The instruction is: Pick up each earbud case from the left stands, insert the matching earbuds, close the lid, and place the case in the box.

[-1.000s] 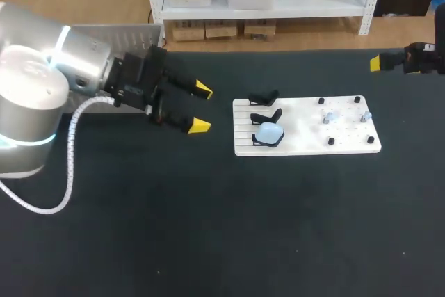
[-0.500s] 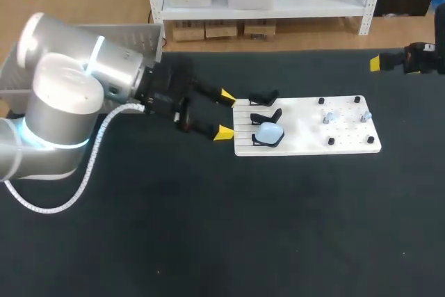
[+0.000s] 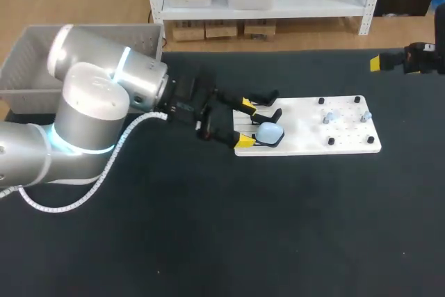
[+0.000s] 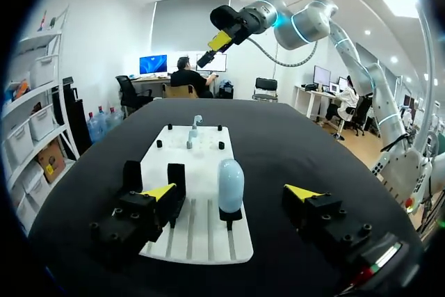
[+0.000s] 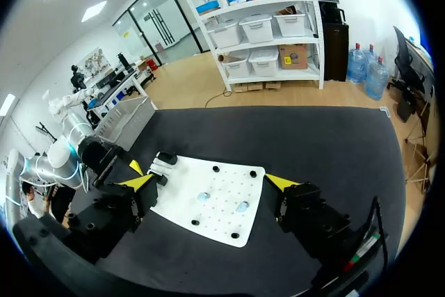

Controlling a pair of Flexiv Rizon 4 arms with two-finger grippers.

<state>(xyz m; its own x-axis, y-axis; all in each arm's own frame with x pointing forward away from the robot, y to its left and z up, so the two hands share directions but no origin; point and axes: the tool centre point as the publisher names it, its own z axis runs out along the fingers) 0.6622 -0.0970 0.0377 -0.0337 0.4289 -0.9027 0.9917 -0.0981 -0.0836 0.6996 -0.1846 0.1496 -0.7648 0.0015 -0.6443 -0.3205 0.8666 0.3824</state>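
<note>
A pale blue earbud case (image 3: 268,132) stands upright on a black stand at the left end of the white board (image 3: 306,137). My left gripper (image 3: 245,123) is open at the board's left edge. In the left wrist view the case (image 4: 230,175) stands between that gripper's (image 4: 231,192) spread fingers, touching neither. Two small earbuds (image 3: 328,116) sit among black pegs on the board's right half. My right gripper (image 5: 208,182) hangs open high over the table's far right, with the board (image 5: 222,186) and earbuds (image 5: 203,197) below it.
Two empty black stands (image 3: 264,106) stand behind the case on the board. A grey box (image 3: 35,60) sits at the table's far left, partly hidden behind my left arm. Black tabletop surrounds the board.
My left arm has swung right across the table, bringing its open fingers from well left of the board up to the case's stand. The right arm has stayed still.
</note>
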